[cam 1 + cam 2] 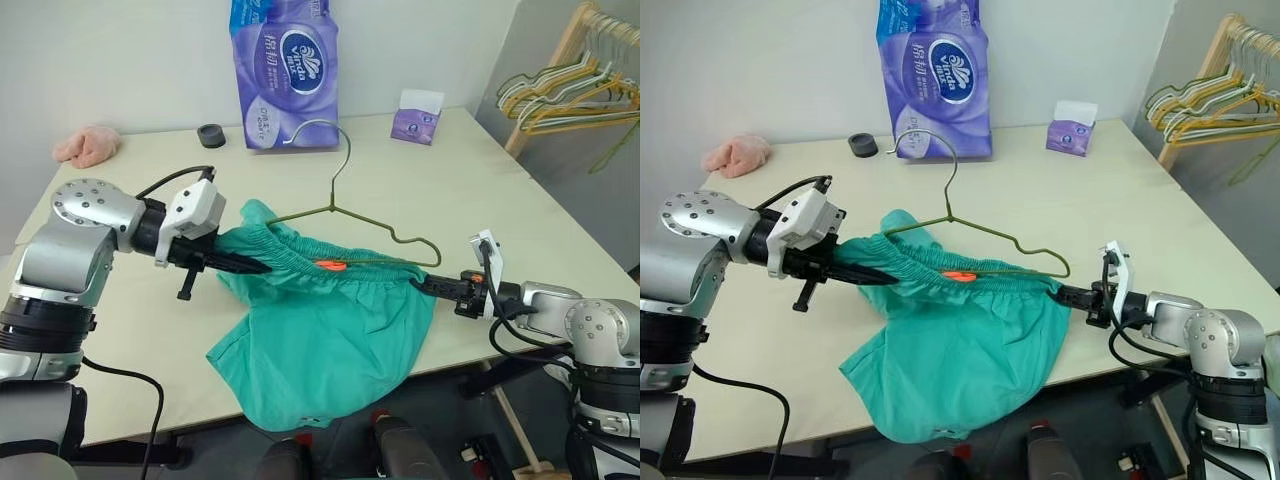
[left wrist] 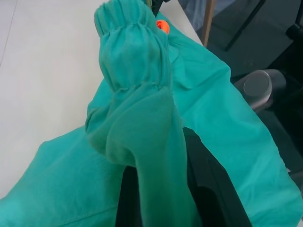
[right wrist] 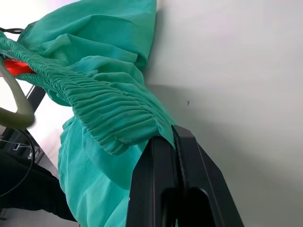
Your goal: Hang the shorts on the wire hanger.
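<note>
The shorts (image 1: 320, 340) hang over the table's (image 1: 480, 200) near edge. The left gripper (image 1: 262, 267) and the right gripper (image 1: 415, 282) each pinch one end of the waistband. The hanger (image 1: 345, 215) lies with its left end inside the waistband.

A pale worktop (image 1: 470, 190) carried a tall purple pack of tissue rolls (image 1: 283, 70) standing upright at its far edge against the wall. Just beside the pack sat a small black ring-shaped object (image 1: 211, 135), and farther along that edge lay a bunched pink cloth (image 1: 87, 145). A small purple tissue box (image 1: 417, 117) stood near the far corner. Beyond that corner, a wooden rack (image 1: 553, 68) held bunched yellow and green hangers (image 1: 572, 95).
</note>
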Robot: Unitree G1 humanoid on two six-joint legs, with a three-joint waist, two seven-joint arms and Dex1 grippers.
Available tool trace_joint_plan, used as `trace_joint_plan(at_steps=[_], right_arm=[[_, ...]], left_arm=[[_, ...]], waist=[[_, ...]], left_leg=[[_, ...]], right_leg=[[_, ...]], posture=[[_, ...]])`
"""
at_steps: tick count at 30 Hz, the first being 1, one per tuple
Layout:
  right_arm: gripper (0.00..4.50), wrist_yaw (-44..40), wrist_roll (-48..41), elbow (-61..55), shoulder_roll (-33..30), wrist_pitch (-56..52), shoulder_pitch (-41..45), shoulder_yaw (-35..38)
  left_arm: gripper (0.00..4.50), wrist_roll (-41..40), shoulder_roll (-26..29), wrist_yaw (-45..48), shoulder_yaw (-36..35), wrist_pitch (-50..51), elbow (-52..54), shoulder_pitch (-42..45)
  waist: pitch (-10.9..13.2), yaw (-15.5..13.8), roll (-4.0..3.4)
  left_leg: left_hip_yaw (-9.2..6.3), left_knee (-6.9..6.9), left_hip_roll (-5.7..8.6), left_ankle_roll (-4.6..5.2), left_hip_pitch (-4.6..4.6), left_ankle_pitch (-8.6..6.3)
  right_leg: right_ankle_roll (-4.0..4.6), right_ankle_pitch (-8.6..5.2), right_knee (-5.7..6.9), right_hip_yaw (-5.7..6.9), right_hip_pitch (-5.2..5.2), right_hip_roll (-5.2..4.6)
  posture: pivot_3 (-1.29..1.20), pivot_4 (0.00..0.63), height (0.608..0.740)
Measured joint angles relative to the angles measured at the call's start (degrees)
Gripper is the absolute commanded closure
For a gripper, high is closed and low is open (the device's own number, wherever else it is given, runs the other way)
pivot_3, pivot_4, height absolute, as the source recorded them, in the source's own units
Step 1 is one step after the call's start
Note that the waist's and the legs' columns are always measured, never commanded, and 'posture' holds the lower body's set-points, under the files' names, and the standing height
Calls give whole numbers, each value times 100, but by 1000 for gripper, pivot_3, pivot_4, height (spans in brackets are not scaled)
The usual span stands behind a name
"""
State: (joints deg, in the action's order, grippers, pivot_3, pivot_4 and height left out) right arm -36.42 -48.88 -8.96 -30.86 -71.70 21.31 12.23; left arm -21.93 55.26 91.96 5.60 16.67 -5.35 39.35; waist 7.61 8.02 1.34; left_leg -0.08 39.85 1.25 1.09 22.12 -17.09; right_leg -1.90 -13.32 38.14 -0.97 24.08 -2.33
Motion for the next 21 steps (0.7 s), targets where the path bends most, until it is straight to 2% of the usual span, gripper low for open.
trace_joint_plan(at_steps=[7, 15, 21], right_arm=[[4500, 160, -198, -44, 0, -74, -32, 7], [4500, 249, -364, -51, -1, -98, -29, 11], [4500, 352, -443, -153, -2, -108, -32, 29]], left_arm=[[4500, 227, 198, 15, 257, -601, -395, 98], [4500, 489, 161, -22, 367, -1081, -1015, 434], [4500, 634, 9, -129, 367, -1080, -1323, 526]], waist=[[0, 1, 0], [0, 0, 0], [0, 3, 0]], left_leg=[[0, -1, -2, 0, 0, 0], [1, -1, -2, 1, 1, 0], [1, -1, -2, 1, 1, -1]], right_leg=[[0, 0, 0, 0, 1, 3], [0, 0, 0, 1, 1, 5], [-1, 0, 0, 0, 2, 6]], posture=[[-198, 95, 740], [-202, 95, 740], [-204, 96, 740]])
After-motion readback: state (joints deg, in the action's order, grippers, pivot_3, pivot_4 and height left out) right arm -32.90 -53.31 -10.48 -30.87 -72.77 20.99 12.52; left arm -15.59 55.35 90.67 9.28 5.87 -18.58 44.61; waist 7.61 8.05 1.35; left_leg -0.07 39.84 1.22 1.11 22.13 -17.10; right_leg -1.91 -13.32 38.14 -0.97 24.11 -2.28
